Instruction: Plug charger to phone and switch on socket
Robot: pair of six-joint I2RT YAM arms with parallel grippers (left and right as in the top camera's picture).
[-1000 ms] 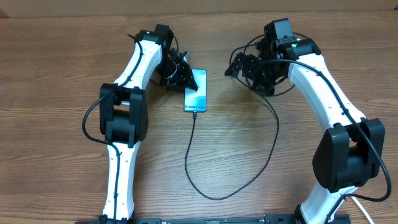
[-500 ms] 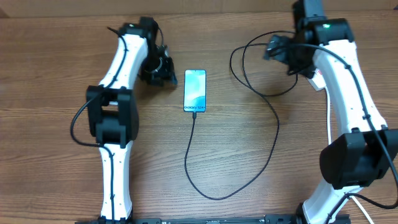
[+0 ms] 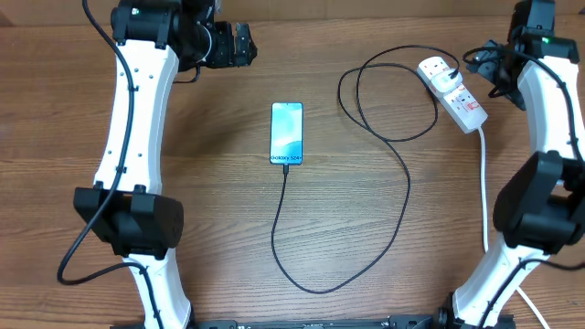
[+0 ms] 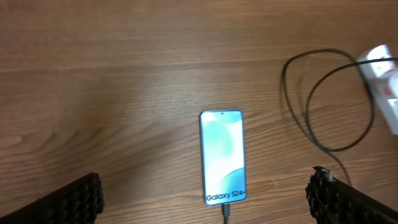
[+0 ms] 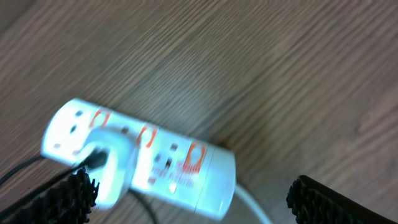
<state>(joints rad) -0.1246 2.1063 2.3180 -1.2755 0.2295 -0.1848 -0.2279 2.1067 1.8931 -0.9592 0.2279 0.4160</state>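
Just below the right tool point(image 5: 189, 186), spread wide and empty: white oblong plastic power strip with red switches point(image 5: 155, 162). Ahead of the left tool point(image 4: 202, 193), likewise released: slim blue-screened smartphone point(image 4: 222, 155) on the tabletop point(image 4: 112, 93), thin black cable point(image 3: 407, 196) apparently seated in its bottom edge. Looks down to switching. Calls for pressing the switch point(image 5: 146, 134) beside the white plug point(image 5: 109, 158).

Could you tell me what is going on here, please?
The charger runs from the socket to the phone, its tip at the phone's bottom edge. Neither arm holds anything: the left gripper is open, away from the phone, and the right gripper is open near the socket. Whether it is switched on is unclear.
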